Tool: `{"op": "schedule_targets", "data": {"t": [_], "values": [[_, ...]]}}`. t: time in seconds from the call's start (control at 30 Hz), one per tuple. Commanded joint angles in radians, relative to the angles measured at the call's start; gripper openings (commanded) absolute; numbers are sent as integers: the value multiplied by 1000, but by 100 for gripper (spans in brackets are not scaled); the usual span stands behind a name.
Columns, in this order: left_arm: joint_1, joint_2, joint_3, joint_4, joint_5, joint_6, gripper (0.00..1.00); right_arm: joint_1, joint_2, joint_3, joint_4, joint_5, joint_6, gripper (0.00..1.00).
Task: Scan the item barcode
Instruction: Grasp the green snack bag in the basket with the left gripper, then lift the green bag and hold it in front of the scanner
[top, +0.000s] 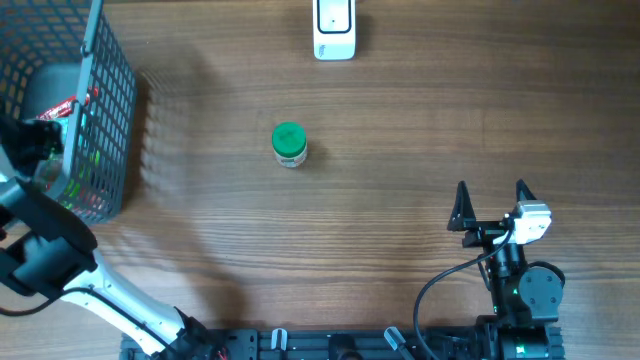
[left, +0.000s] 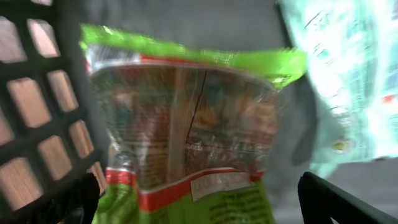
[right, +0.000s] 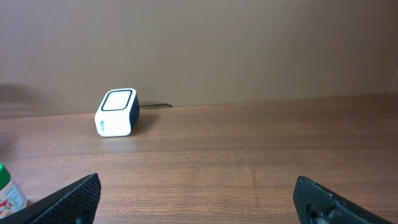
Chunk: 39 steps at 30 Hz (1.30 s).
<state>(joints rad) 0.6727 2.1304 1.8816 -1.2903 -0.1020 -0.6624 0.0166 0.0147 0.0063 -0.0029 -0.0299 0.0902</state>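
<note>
The left pincer (left: 199, 202) gapes wide inside the wire basket (top: 110, 60) at the worktop's (top: 400, 130) left edge, facing a green-and-red snack bag (left: 186, 124). The right pincer (top: 491, 195), equally wide, hangs front right. The scanner (top: 334, 30) sits at the far edge, and a green-capped jar (top: 289, 143) stands alone mid-worktop.

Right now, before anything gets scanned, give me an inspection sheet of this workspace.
Surface: brown wooden table, no spills seen.
Job's things: white boxy barcode scanner at far edge; green-lidded small jar upright mid-table; green-and-red clear snack bag inside grey mesh basket.
Clutter: pale teal packet in basket.
Grippers: left gripper open, facing the bag; right gripper open, empty.
Cables: black cable looped behind right gripper.
Surroundings: plain brown wall.
</note>
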Motion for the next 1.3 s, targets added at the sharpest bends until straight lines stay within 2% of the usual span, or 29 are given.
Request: {"op": "schedule_targets", "data": {"t": [0.0, 0.1, 0.13, 0.17, 0.2, 0.27, 0.33, 0.37, 0.57, 0.7, 1.13, 1.27], "values": [[-10, 12, -92, 43, 8, 16, 100, -3, 2, -1, 3, -16, 15, 100], [-9, 12, -158, 93, 7, 16, 100, -3, 2, -1, 3, -16, 14, 100], [-9, 12, -179, 111, 7, 16, 95, -3, 2, -1, 3, -16, 14, 100], [-9, 12, -193, 124, 7, 16, 76, -3, 2, -1, 3, -16, 15, 100], [-9, 12, -204, 134, 7, 16, 66, -3, 2, -1, 3, -16, 14, 100], [-9, 12, -217, 145, 7, 16, 37, -3, 2, -1, 3, -16, 15, 100], [-9, 12, -223, 154, 8, 16, 12, -3, 2, -1, 3, -16, 14, 100], [-9, 12, -223, 154, 8, 16, 4, -3, 2, -1, 3, -16, 15, 100], [-7, 10, -216, 158, 8, 16, 4, -3, 2, -1, 3, -16, 15, 100], [0, -2, -147, 121, 8, 16, 4, -3, 2, -1, 3, -16, 14, 100], [0, -148, 344, -129, 8, -1, 4, -3, 2, -1, 3, -16, 14, 100], [0, -224, 475, -144, 98, -4, 4, -3, 2, -1, 3, -16, 14, 100]]}}
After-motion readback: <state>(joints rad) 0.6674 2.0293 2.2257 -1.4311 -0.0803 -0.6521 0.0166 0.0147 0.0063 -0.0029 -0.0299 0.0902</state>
